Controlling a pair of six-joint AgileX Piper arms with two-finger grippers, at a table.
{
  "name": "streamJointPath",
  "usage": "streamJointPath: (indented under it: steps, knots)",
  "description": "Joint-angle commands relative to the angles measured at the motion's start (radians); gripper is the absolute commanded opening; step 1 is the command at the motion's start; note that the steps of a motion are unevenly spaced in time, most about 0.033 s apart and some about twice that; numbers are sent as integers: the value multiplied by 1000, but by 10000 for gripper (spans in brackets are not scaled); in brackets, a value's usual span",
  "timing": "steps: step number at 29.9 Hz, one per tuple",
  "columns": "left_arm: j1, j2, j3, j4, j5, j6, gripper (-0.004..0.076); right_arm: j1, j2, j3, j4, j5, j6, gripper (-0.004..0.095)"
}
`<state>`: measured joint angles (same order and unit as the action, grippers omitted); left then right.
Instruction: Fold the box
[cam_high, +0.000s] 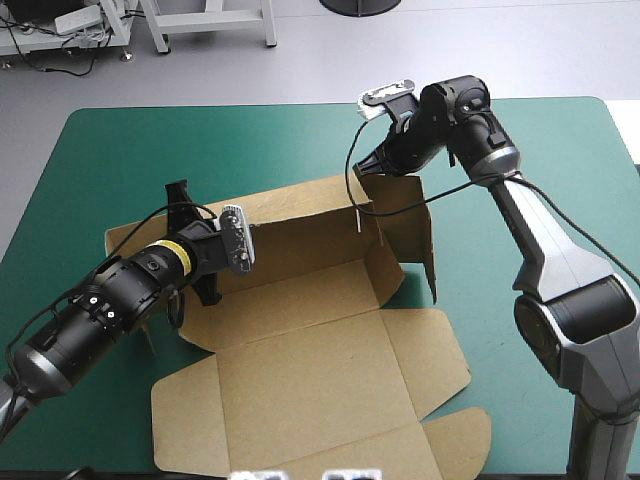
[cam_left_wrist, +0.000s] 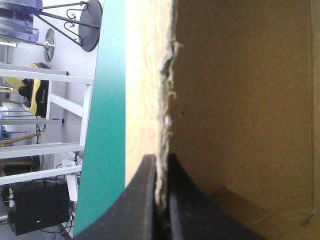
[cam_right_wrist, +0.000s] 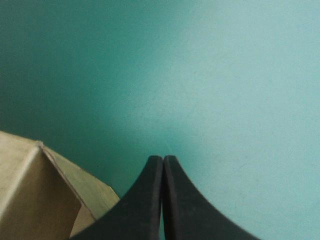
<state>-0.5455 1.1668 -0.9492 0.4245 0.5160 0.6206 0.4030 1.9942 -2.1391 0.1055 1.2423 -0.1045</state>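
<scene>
Two tools work a half-raised box

Mid-worktop (cam_high: 150, 150) sits the box (cam_high: 310, 370), far walls up; the left tool (cam_left_wrist: 161, 165), clenched on one wall's edge, should hold it upright, while the right tool (cam_right_wrist: 163, 165), pressed together and empty beside the far corner, could nudge the side wall inward.

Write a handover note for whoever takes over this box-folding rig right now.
Left gripper: shut on the box, clamping a board edge at its left side.
Right gripper: shut, holding nothing, over the teal-green cover beside the box's far right corner.
Done: far wall and right wall raised.
Left: left side not yet set; lid lies flat toward the near edge.
</scene>
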Motion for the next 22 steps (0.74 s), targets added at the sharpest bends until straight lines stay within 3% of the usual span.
streamJointPath:
  steps: [1,10,22]
  knots:
    - [-6,-18,-14,-17,34,-23,-6,-2,-95,25,10,9,4,-4]
    - [-6,-18,-14,-18,19,-35,-6,-4,-162,177,76,-9,-2,-4]
    - [-6,-18,-14,-30,11,-35,-6,-4,-325,478,102,-331,-29,-4]
